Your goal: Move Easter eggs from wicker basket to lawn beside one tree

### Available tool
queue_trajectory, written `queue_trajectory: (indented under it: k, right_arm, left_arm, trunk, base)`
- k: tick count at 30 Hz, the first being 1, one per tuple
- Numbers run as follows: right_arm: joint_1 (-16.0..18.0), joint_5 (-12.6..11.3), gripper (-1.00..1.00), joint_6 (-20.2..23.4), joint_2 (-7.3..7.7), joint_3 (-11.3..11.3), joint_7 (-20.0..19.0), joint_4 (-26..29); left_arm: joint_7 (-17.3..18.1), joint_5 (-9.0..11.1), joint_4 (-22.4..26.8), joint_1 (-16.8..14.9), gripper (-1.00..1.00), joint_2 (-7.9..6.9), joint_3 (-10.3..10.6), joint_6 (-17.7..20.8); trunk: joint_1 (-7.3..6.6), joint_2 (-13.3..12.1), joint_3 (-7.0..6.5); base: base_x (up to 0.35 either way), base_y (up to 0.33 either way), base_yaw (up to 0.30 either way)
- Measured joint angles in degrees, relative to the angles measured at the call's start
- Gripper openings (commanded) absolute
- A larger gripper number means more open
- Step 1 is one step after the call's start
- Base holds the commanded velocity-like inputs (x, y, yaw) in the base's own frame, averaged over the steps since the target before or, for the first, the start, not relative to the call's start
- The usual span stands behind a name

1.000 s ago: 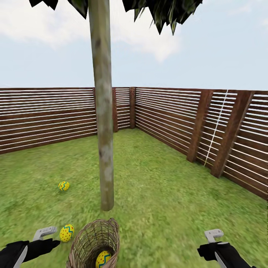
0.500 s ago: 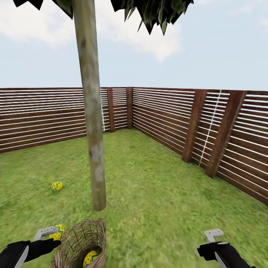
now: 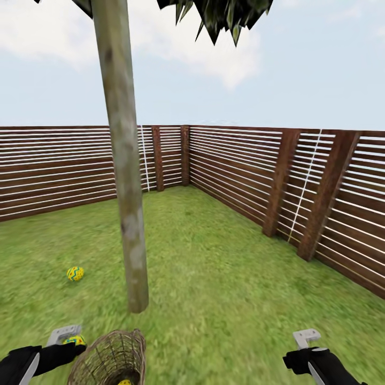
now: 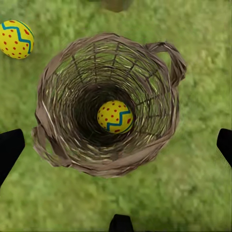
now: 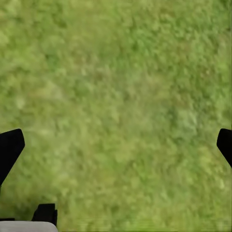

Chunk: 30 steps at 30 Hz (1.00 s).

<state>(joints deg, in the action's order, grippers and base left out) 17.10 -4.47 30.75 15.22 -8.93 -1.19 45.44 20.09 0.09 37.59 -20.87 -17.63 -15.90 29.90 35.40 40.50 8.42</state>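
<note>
One Easter egg (image 4: pixel 115 116) lies at the bottom of the wicker basket (image 4: pixel 159 121), which stands upright on the lawn (image 3: pixel 224 278). A second egg (image 4: pixel 16 38) rests on the grass just beside the basket, partly behind my left gripper (image 3: pixel 64 336) in the head view. The third egg (image 3: pixel 75 274) lies farther off, left of the tree (image 3: pixel 125 214). The basket (image 3: pixel 109 358) stands close in front of the trunk's foot. Above the basket my left gripper (image 4: pixel 117 147) hangs open and holds nothing. My right gripper (image 3: pixel 306 338) is open over bare grass (image 5: pixel 116 96).
A brown slatted wooden fence (image 3: pixel 240 166) closes the garden at the back and along the right. Open grass stretches between the tree and the right fence. The tree's dark leaves (image 3: pixel 230 16) hang high overhead.
The whole view has shifted: tree, basket and eggs have slid left and down in the picture, so the camera moved. Both arms keep their places in the picture.
</note>
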Motion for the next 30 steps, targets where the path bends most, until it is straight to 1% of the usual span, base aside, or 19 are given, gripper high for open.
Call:
queue_trajectory:
  k: [8,17,30]
  right_arm:
    - [0.00,0.00,1.00,0.00,0.00,0.00,-0.02,0.00]
    - [0.00,0.00,1.00,-0.08,0.00,-0.08,-0.09,0.00]
    - [0.00,0.00,1.00,-0.09,0.00,0.01,-0.09,0.00]
  left_arm:
    - [-0.01,-0.15,-0.04,0.00,1.00,0.19,0.17,0.11]
    - [-0.12,-0.11,0.11,0.00,1.00,0.28,0.23,0.58]
    - [-0.06,0.00,0.04,0.00,1.00,0.26,-0.13,0.70]
  trunk:
    - [0.01,-0.01,0.00]
    - [0.03,-0.01,0.00]
    - [2.88,5.20,2.34]
  base:
    - [0.289,0.000,0.000]
    - [0.041,0.000,0.000]
    - [0.000,0.000,0.000]
